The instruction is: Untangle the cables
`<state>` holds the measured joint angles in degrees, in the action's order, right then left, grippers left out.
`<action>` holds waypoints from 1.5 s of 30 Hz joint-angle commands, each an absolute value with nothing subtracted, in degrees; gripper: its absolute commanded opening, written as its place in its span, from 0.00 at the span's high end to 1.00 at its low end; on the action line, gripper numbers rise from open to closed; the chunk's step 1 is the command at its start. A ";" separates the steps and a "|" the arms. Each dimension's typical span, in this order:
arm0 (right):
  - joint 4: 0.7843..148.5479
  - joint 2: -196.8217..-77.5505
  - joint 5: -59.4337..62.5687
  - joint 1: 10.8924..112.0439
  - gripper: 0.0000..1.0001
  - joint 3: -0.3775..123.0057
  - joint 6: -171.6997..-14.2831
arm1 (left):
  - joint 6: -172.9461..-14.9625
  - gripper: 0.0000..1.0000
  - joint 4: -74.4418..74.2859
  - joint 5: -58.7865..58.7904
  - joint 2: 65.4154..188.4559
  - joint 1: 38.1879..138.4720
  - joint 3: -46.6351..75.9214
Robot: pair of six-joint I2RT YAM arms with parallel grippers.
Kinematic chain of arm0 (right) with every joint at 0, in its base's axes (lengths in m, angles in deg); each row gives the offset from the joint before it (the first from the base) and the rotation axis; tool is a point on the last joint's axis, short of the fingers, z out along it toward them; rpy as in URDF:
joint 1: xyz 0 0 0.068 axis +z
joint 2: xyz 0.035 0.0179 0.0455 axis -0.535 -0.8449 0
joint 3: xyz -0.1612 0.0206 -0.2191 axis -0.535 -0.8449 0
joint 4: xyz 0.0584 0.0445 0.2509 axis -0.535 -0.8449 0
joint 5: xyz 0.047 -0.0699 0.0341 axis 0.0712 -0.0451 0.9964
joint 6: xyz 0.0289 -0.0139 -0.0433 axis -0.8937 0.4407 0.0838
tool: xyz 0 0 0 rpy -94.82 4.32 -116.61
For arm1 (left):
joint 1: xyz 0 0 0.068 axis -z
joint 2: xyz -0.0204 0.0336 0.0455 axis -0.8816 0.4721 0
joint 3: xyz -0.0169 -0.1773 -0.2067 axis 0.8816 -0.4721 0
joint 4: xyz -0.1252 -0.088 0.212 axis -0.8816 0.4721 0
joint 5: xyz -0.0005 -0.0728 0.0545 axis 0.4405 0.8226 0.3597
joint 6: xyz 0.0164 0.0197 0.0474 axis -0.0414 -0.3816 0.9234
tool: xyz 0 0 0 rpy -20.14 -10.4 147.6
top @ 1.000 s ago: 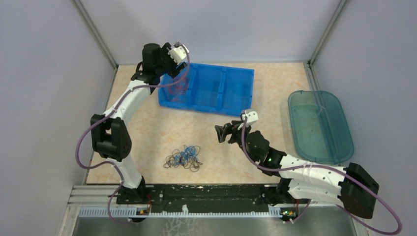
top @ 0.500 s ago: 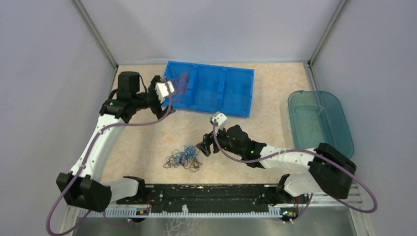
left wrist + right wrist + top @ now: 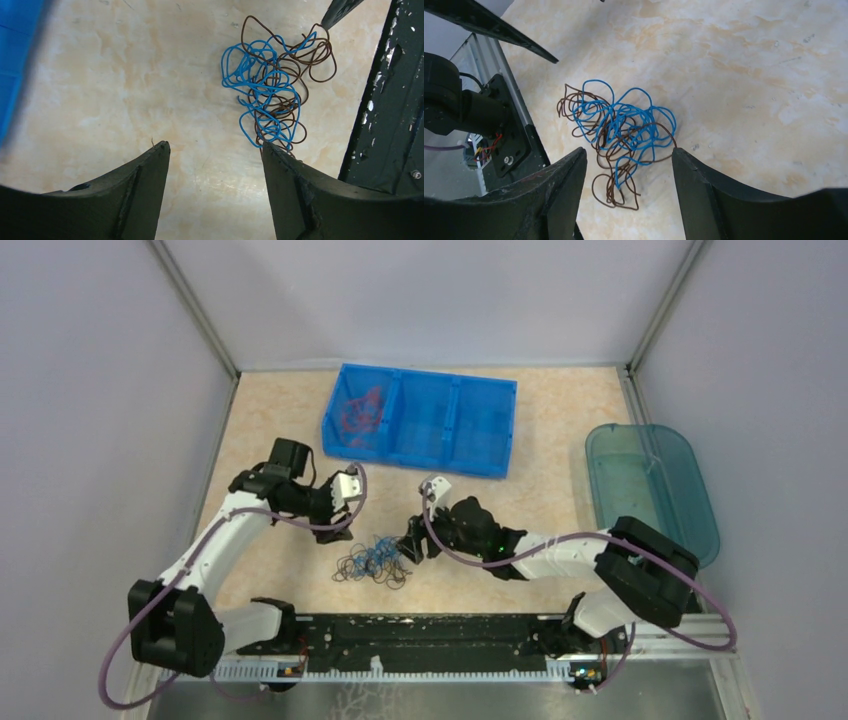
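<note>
Cables [image 3: 372,560]: one loose clump of thin blue and dark brown wire, loops interlaced, flat on the table [image 3: 290,440] near its front edge, just short of the black rail [image 3: 420,630]; left wrist view shows the clump [image 3: 270,95] ahead and to the right of the fingers, its near end just beside the right-hand fingertip, contact unclear; right wrist view shows it [image 3: 619,127] below the gap between the fingers.

Left gripper [image 3: 340,527]: low on the clump's left side; jaws apart, nothing between them [image 3: 214,147]; released.

Right gripper [image 3: 410,545]: low on the clump's right side, just beside it; jaws apart [image 3: 628,150], wire seen through the gap but not pinched; released.

Red wires [image 3: 358,412]: a small tangle in the left compartment of the blue bin [image 3: 480,430], well apart from the clump; the bin's other two compartments show only blue floor.

Bin at the far middle of the table; teal tray [image 3: 650,495] along the right side, well apart from the clump.
</note>
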<state>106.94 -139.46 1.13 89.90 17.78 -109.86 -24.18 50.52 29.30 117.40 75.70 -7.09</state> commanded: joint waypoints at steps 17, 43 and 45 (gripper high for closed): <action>105.60 -118.66 -13.06 89.51 0.44 10.81 -111.75 | -19.99 0.48 56.17 32.09 136.71 79.58 -2.83; 106.21 -114.91 -15.84 89.47 0.47 9.19 -109.99 | -21.82 0.72 58.31 32.00 139.99 79.58 -2.32; 106.20 -114.63 -16.12 89.47 0.47 9.15 -109.86 | -21.90 0.68 58.31 32.16 140.19 79.59 -2.57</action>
<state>104.34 -116.68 -14.91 89.86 9.27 -110.58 -22.19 58.36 29.74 139.34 79.37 -3.00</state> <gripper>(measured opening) 0.534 0.292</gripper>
